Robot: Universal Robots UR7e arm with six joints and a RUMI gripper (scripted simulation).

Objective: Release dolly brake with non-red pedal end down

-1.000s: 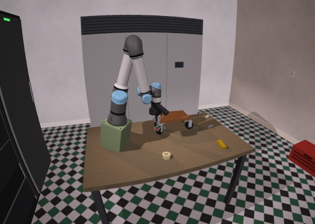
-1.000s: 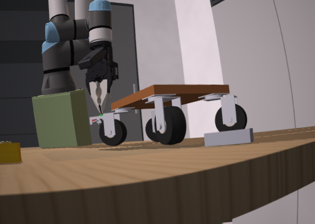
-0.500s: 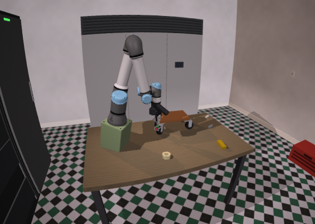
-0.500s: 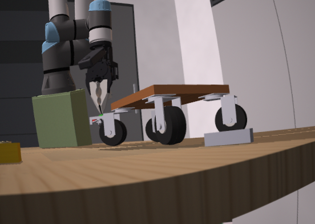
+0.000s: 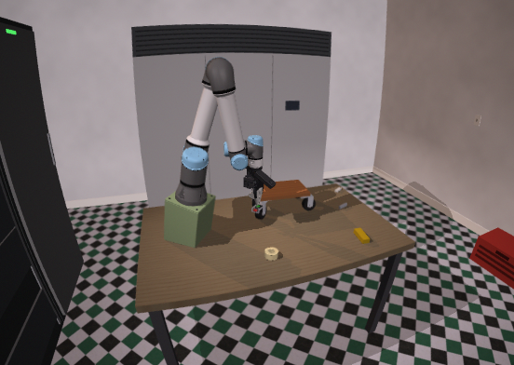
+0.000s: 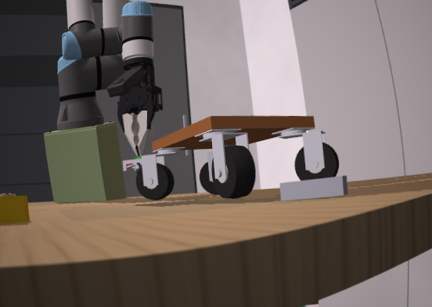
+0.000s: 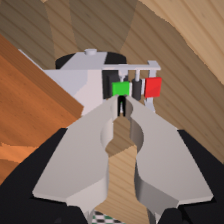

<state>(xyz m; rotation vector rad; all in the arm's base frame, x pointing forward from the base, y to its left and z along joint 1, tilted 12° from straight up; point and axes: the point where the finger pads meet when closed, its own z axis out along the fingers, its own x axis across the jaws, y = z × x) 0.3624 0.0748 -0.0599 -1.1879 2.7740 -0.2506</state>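
Green is the end of the brake pedal [image 7: 120,88] that the pincer [image 6: 136,152] is pointing at, its two jaws clenched tight together with nothing between them, the tip sitting right on or just above that green end. The red end [image 7: 153,86] lies beside it, farther from the dolly's deck. The dolly [image 6: 250,126] stands on the wooden surface [image 5: 242,263] near the arm's green pedestal [image 5: 179,233], all wheels seemingly down, with a grey block [image 6: 313,188] in front of the far wheel in the low side view.

From where I stand, the risk is in the push. The green pad is small and the pincer tip is narrow, so if it comes down a little off centre it could slide off toward the red side or skid past the pedal onto the caster bracket [image 6: 148,170], leaving the brake set. A hard press at this corner could also tip or shove the dolly, since the caster may swivel under a sideways load. I cannot tell from these views whether the green end has gone down yet; in the low side view the pedal looks about level. Nothing is lifting the dolly at present.

As for containers, none stand on the surface; a pale roll of tape [image 5: 272,253] and a yellow block [image 5: 361,235] lie loose, and a red toolbox [image 5: 494,254] sits shut on the floor.
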